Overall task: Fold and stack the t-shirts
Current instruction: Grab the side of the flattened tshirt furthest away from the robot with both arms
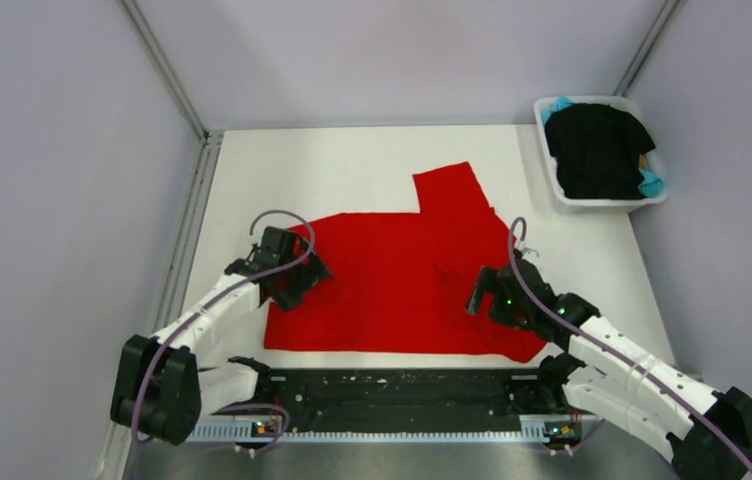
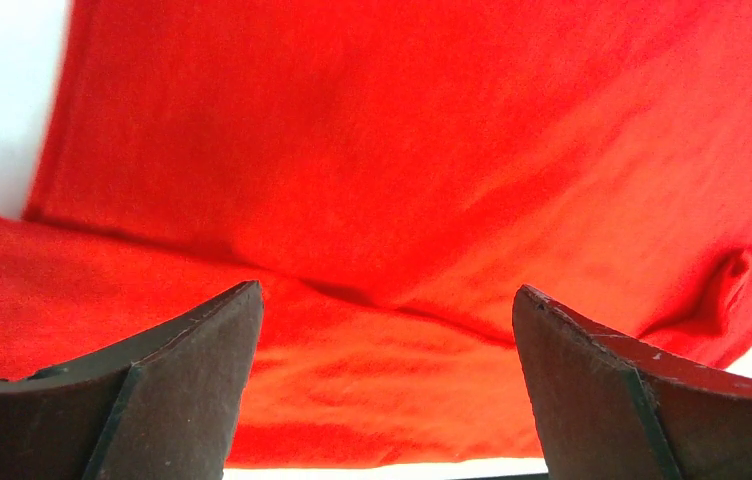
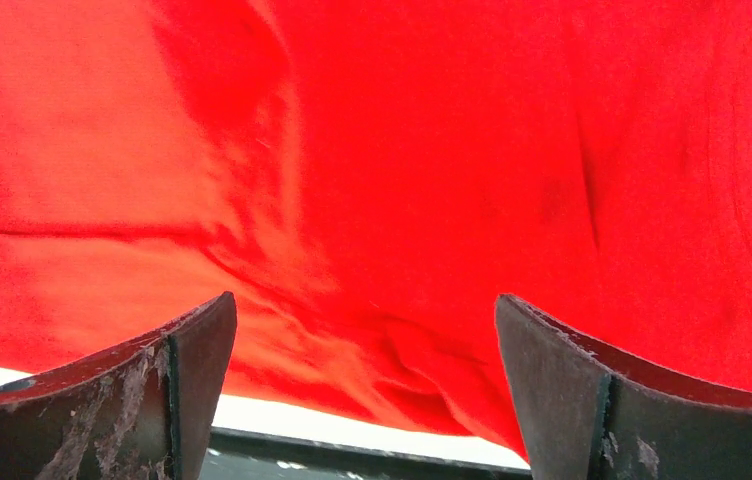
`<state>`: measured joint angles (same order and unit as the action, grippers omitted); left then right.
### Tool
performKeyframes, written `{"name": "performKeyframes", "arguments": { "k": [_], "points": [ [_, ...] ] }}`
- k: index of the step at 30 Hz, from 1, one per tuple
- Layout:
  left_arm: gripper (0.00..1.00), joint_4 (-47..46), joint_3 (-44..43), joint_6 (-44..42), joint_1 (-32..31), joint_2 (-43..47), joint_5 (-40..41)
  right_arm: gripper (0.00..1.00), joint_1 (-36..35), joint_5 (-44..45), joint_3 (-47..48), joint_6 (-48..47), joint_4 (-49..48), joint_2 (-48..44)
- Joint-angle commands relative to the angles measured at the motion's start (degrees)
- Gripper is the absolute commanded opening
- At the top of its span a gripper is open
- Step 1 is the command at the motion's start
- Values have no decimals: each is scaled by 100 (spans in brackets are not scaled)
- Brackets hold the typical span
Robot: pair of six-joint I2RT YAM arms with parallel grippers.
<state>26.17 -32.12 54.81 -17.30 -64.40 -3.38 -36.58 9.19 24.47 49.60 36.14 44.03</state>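
Note:
A bright red t-shirt [image 1: 397,275] lies spread on the white table, one sleeve pointing to the far side. It fills the left wrist view [image 2: 402,180] and the right wrist view [image 3: 432,170]. My left gripper [image 1: 292,280] hovers over the shirt's left edge, jaws open with only cloth beneath. Over the shirt's near right corner stands my right gripper [image 1: 487,298], open as well and holding nothing. A black t-shirt [image 1: 597,150] and a teal t-shirt [image 1: 652,183] lie bunched in a tub at the far right.
The white plastic tub [image 1: 562,200] sits at the table's far right corner. A black rail [image 1: 402,390] runs along the near edge between the arm bases. Grey walls close in the left and right sides.

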Motion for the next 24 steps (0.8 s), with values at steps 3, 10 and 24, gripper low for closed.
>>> {"name": "performKeyframes", "arguments": {
  "k": [3, 10, 24],
  "points": [
    [99, 510, -1626, -422, 293, -847, 1298, 99, -40, 859, 973, -519, -1337, 388],
    [99, -26, -3000, -1156, 1530, -2446, 967, 99, -34, 981, 1153, -984, -1982, 891],
    [87, 727, -4800, -1987, 1953, -4934, -267, 99, 11, 1017, 1080, -1213, -1994, 1152]
  ]
}}
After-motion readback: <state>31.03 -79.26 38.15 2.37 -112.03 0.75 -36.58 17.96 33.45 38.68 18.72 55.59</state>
